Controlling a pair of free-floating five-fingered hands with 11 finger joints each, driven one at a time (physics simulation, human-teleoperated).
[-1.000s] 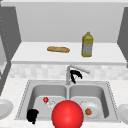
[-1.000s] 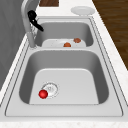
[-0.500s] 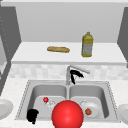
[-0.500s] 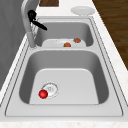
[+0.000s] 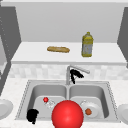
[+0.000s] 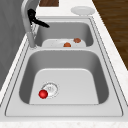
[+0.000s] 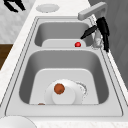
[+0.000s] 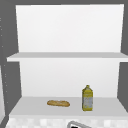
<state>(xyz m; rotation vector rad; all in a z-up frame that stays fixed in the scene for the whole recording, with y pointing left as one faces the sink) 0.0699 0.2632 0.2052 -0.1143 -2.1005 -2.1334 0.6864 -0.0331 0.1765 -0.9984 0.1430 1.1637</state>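
Note:
My right hand hangs just under the spout of the faucet, behind the divider of the double sink. Its fingers are fairly straight and point down, with the thumb stuck out, and it holds nothing. The same hand shows beside the faucet neck, and again as the right hand in the right side view. My left hand floats at the sink's front left corner with fingers loosely spread; the left hand holds nothing. A small red ball lies by the left basin's drain.
A large red ball sits low in front of the divider. The right basin holds a white plate with a brown ball. White plates rest on the counter at both sides. On the shelf are a bread loaf and a yellow bottle.

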